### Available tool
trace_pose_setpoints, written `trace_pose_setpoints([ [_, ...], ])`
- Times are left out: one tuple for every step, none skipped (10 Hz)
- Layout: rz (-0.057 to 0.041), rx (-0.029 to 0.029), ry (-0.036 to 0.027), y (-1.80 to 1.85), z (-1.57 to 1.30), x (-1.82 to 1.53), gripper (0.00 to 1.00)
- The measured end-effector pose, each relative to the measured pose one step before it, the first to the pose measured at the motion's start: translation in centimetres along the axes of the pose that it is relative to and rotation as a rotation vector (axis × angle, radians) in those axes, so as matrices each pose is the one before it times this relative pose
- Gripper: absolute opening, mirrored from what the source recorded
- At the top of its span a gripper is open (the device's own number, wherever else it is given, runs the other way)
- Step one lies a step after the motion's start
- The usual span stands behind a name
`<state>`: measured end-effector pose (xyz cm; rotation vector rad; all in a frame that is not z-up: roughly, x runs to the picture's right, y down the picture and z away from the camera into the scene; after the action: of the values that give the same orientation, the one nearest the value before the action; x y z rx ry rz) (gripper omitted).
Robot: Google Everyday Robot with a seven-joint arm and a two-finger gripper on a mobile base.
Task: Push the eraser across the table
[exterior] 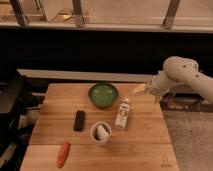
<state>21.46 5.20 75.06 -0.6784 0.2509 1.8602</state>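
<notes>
The eraser is a small flat black block lying on the left half of the light wooden table. The white arm comes in from the right. Its gripper hangs over the table's far right part, right of the green bowl and the white bottle. It is far from the eraser and touches nothing that I can see.
A green bowl stands at the table's far middle. A white bottle lies to its right front. A white cup stands just right of the eraser. An orange carrot-shaped thing lies at the front left.
</notes>
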Motion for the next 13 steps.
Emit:
trace_pose_setpoints([
  [0.00002, 0.00001, -0.00003, -0.001, -0.001, -0.001, 0.8],
  [-0.00005, 0.00001, 0.0, 0.001, 0.0, 0.001, 0.8],
  [-0.00001, 0.00002, -0.00001, 0.0, 0.001, -0.001, 0.8],
  [0.00005, -0.00001, -0.00003, 0.0, -0.004, 0.0, 0.78],
  [-0.00005, 0.00001, -0.00014, 0.004, -0.011, -0.002, 0.72],
  [-0.00001, 0.00001, 0.00002, 0.0, 0.004, 0.0, 0.64],
  [-0.00001, 0.00002, -0.00007, 0.0, -0.003, -0.002, 0.53],
  [-0.00006, 0.00002, 0.00005, 0.0, 0.003, 0.001, 0.41],
  [-0.00081, 0.00065, 0.00015, 0.001, 0.009, 0.0, 0.32],
  [-0.00454, 0.0011, -0.00093, 0.019, 0.013, -0.086, 0.22],
  [-0.0185, -0.00238, 0.00709, 0.582, 0.607, -0.184, 0.12],
  [-0.02241, -0.00588, 0.01275, 0.812, 0.88, -0.194, 0.03],
  [-0.02478, -0.00525, 0.0133, 0.976, 0.933, -0.211, 0.0],
])
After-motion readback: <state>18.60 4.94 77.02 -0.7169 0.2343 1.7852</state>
